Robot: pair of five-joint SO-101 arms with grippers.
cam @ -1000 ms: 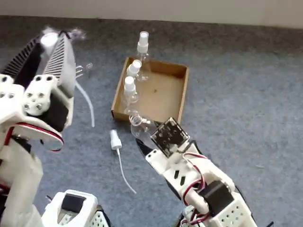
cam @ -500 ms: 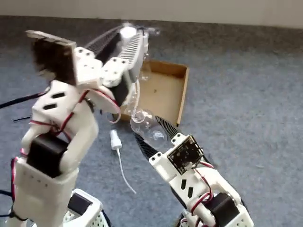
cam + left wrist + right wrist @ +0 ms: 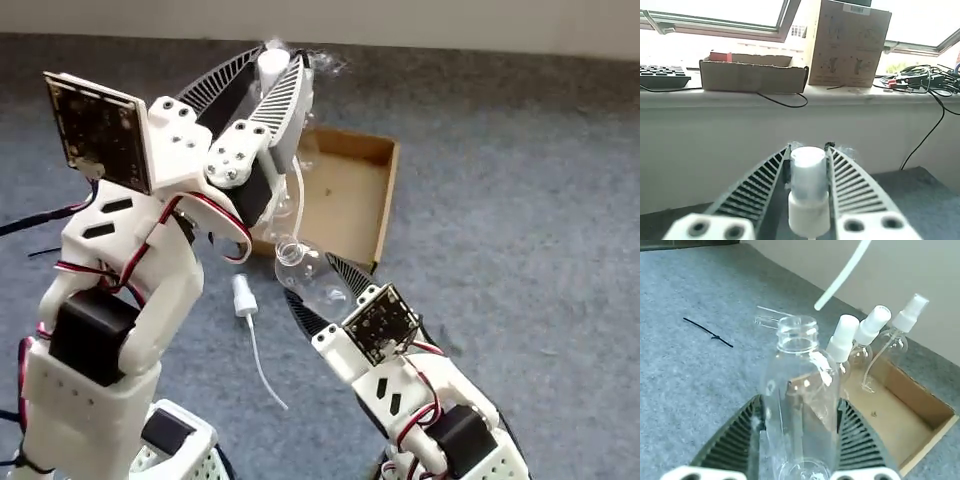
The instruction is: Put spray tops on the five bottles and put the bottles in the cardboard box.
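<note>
**High view.**
- Your left pincer [image 3: 274, 60]: closed on a spray top [image 3: 271, 68] nipped between its tips. The top's head is up and its long axis is near upright. Its dip tube [image 3: 300, 200] hangs below the fingers.
- Your right pincer [image 3: 313, 283]: closed across the body of an uncapped bottle [image 3: 306, 276]. The bottle's long axis is tilted, with the open neck pointing up toward the left pincer. The tube's end sits close by that neck; from here you cannot tell whether it has entered.
- Cardboard box [image 3: 384, 205]: on the carpet just beyond the right pincer's tips, below the left pincer.
- Loose spray top [image 3: 243, 297]: flat on the carpet beside the right pincer, its tube trailing back toward the arm bases.

**Left wrist view.**
- Left pincer [image 3: 807, 150]: ribbed fingers [image 3: 760, 185] press both sides of the spray top [image 3: 808, 192], its head toward the tips.

**Right wrist view.**
- Right pincer [image 3: 800, 407]: the uncapped bottle [image 3: 800, 375] stands across the pincer's fingers, its mouth open and facing up.
- Dip tube [image 3: 842, 275]: its cut end hangs above and beyond the mouth, apart from it.
- Three capped bottles [image 3: 865, 342]: upright in a row at the cardboard box [image 3: 927, 399] edge, beyond the tips. The left arm covers them in the high view. You cannot tell whether all three stand inside.
- Black tie [image 3: 707, 332]: on the carpet, well off to one side.
</note>
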